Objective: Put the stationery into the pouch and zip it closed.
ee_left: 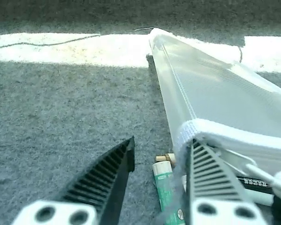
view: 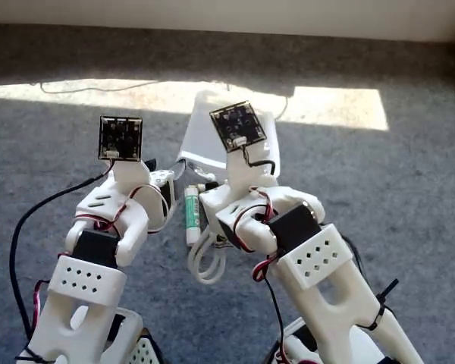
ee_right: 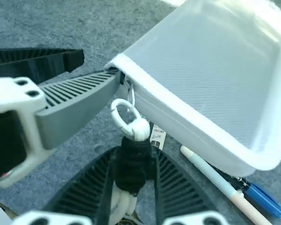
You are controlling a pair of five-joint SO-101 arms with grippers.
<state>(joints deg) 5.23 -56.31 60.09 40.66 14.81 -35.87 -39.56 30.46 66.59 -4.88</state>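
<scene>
Grey carpet-like material covers the table [view: 409, 227], with a sunlit band [view: 98, 95] across its far side. On it, between the two arms, lies the translucent white mesh pouch [view: 201, 133] [ee_left: 215, 89] [ee_right: 210, 65], its white-bound near edge facing the claws.

- Zipper pull [ee_right: 133, 161]: a black tab with a white ring, at the near corner of the pouch.
- Right claw [ee_right: 133, 164]: closed on the zipper pull.
- Left claw [ee_left: 161, 143]: about half open and holding nothing; one finger [ee_right: 79, 96] rests against the same pouch corner, the other stands apart over bare table.

Stationery lies outside the pouch: a green-and-white glue stick [view: 191, 212] [ee_left: 166, 187] between the arms, and a white pen [ee_right: 210, 176] and blue marker [ee_right: 260, 199] just beside the near edge, partly under it.
</scene>
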